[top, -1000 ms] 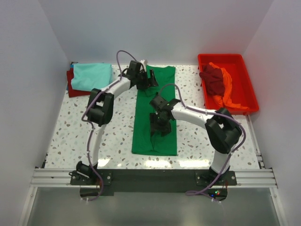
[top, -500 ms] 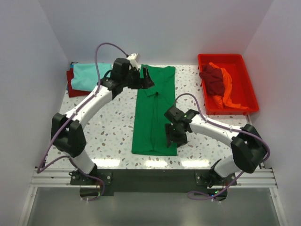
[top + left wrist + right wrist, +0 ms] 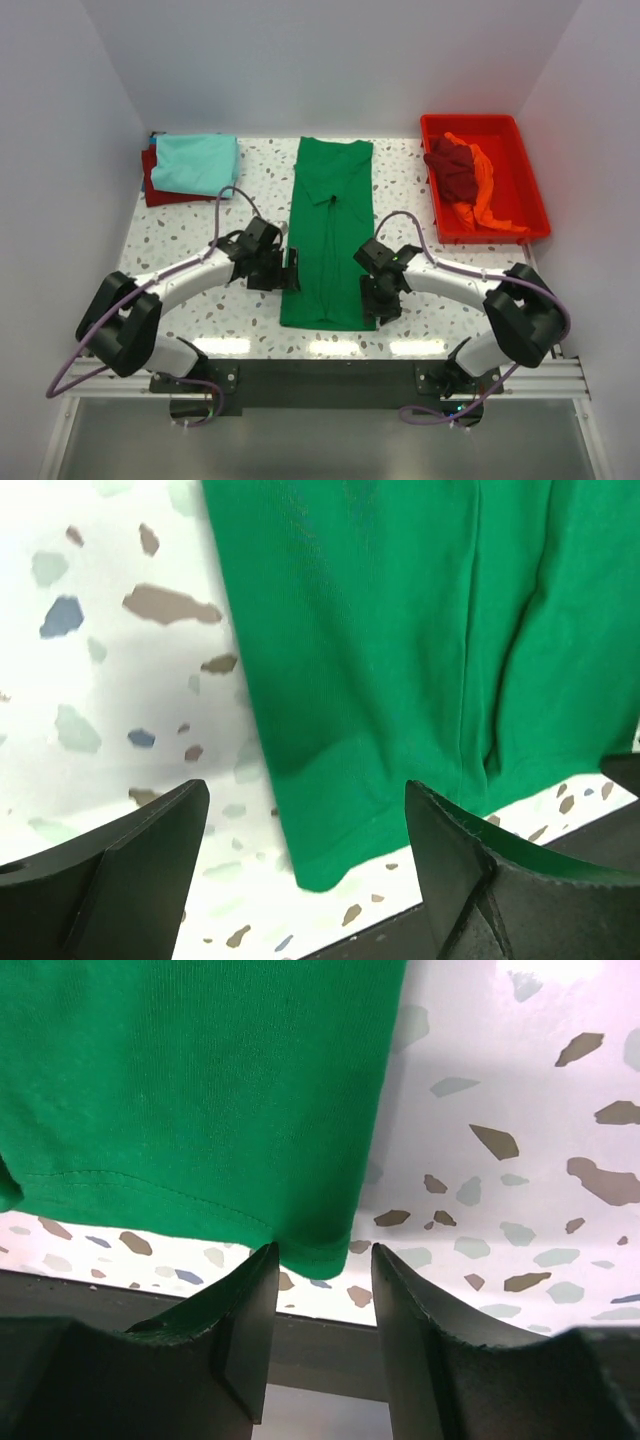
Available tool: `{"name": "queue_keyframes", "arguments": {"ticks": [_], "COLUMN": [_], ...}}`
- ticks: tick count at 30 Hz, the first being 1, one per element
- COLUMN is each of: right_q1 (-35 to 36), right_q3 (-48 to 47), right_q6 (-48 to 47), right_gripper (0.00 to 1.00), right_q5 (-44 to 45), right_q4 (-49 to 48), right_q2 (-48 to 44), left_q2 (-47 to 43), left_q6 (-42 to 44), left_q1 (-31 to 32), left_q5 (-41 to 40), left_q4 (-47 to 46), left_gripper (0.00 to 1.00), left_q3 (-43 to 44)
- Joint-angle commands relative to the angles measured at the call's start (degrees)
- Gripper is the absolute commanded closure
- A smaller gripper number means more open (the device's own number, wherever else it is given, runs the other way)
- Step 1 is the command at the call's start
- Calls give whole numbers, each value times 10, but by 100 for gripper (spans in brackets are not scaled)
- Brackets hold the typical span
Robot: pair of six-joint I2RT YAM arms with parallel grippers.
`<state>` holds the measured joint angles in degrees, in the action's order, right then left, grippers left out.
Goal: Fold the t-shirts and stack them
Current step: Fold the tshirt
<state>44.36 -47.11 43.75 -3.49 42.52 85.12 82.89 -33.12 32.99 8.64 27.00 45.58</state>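
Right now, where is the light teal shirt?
In the top view, the teal shirt lies folded at the far left corner of the table, on a dark red shirt, left of the green shirt.

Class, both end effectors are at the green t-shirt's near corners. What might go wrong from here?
The right end effector straddles only the tip of the green t-shirt's corner; the hem may slip out on closing. The left end effector stands wide open; a later grip might skew the fold.
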Motion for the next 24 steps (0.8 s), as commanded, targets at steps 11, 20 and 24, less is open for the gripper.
{"name": "queue_keyframes", "arguments": {"ticks": [11, 20, 24], "right_q1": [2, 3, 2], "right_q3": [30, 14, 20], "right_q6": [2, -11, -10], "right_gripper": [62, 70, 70], "right_q5": [-37, -35, -35], "right_q4": [-87, -75, -70], "right_q2": [65, 100, 94], "left_q2": [-93, -98, -99], "left_q6": [-47, -56, -70], "left_q1": [5, 15, 28], "left_q5": [-37, -34, -21], "left_q4": [9, 10, 3], "left_gripper": [17, 18, 20], "left_q3": [-73, -97, -113]}}
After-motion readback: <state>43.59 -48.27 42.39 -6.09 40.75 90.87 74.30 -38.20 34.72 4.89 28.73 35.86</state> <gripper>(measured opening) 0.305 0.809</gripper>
